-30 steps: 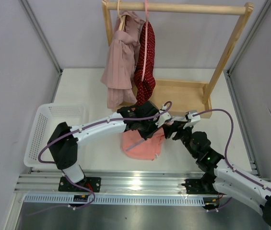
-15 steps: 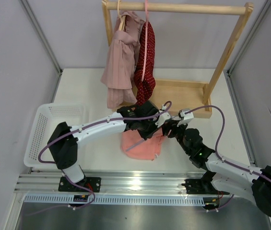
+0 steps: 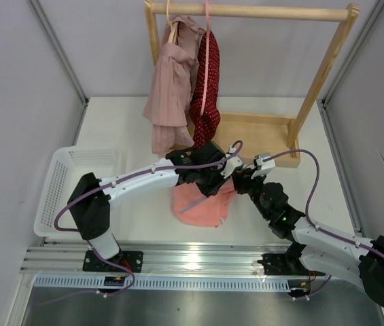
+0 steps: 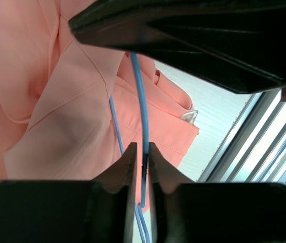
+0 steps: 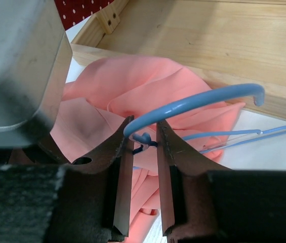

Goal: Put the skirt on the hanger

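Note:
The salmon skirt lies crumpled on the table in front of the rack base, also seen close up in the left wrist view and the right wrist view. The thin light-blue hanger runs over it, its hook curving up to the right. My left gripper stands open by a narrow slit, with the hanger wire running through it and a sliver of light beside the wire. My right gripper is shut on the hanger's twisted neck, just below the hook. The two grippers nearly touch.
A wooden rack stands at the back with a mauve striped garment and a dark red dotted garment hung on it. Its base board lies just behind the grippers. A white basket sits at the left.
My right gripper moved left onto the hanger's neck and its jaws closed in. My left gripper's jaws eased slightly apart around the wire. The skirt stayed put.

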You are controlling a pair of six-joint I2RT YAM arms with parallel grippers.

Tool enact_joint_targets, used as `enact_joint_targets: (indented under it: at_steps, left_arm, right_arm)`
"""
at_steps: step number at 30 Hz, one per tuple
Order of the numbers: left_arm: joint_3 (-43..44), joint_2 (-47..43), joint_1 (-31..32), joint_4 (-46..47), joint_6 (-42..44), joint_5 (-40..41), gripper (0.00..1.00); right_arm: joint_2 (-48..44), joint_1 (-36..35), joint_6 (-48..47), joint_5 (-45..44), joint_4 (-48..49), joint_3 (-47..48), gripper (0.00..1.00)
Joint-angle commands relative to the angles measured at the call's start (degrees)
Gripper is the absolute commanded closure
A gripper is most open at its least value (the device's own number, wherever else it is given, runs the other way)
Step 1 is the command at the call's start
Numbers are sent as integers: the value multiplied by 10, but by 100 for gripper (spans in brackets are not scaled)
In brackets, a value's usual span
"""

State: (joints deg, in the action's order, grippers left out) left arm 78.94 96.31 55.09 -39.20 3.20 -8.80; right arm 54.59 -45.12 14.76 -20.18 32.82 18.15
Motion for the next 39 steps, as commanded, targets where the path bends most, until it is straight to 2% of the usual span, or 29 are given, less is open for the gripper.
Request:
enact_joint_targets:
  at_steps: [1, 3, 5, 6, 10, 13, 18, 23, 24, 26, 27, 30, 31, 33, 35, 38, 39]
  left_arm:
    - [13, -38, -10, 17, -28, 19, 77]
    - [12, -47, -12, 24, -28, 27, 68]
    - [12, -60, -13, 34, -46, 33, 64]
    - [12, -65, -13, 35, -48, 35, 59]
    - [10, -95, -14, 52, -57, 40, 52]
    - [10, -123, -15, 61, -63, 41, 50]
    - [-4, -197, -19, 61, -86, 106, 48]
    - [-90, -326, -22, 97, -143, 153, 48]
    - [-140, -346, -22, 123, -153, 152, 49]
    - [-178, -396, -14, 148, -195, 161, 50]
    - [-236, -409, -7, 174, -209, 171, 51]
    - [-315, -466, 54, 232, -267, 257, 52]
    - [-350, -478, 74, 278, -288, 302, 52]
    - [-392, -486, 141, 311, -296, 358, 51]
    - [-421, -451, 205, 362, -299, 425, 48]
    - [-420, -388, 238, 409, -304, 447, 47]
    - [-413, -340, 244, 411, -304, 454, 47]
  right_arm:
    - [-22, 3, -10, -31, -3, 9, 100]
    - [-35, 4, -8, -34, -11, 6, 100]
    - [-45, 5, -8, -34, -15, 4, 100]
    - [-47, 6, -6, -34, -20, 4, 100]
    - [-54, 7, -7, -33, -29, 3, 100]
    - [-55, 8, -5, -32, -33, 0, 100]
    - [-63, 24, 1, -31, -50, -1, 100]
    - [-65, 55, 23, -43, -108, 32, 100]
    - [-63, 56, 25, -50, -119, 41, 100]
    - [-55, 58, 33, -64, -146, 63, 100]
    - [-51, 61, 40, -71, -157, 72, 100]
    - [-39, 65, 62, -95, -193, 100, 100]
    - [-36, 65, 68, -100, -200, 106, 100]
    - [-20, 68, 78, -107, -215, 119, 100]
    - [-12, 69, 80, -105, -214, 121, 100]
    - [-5, 68, 84, -101, -210, 119, 100]
    - [-5, 68, 84, -102, -210, 120, 100]
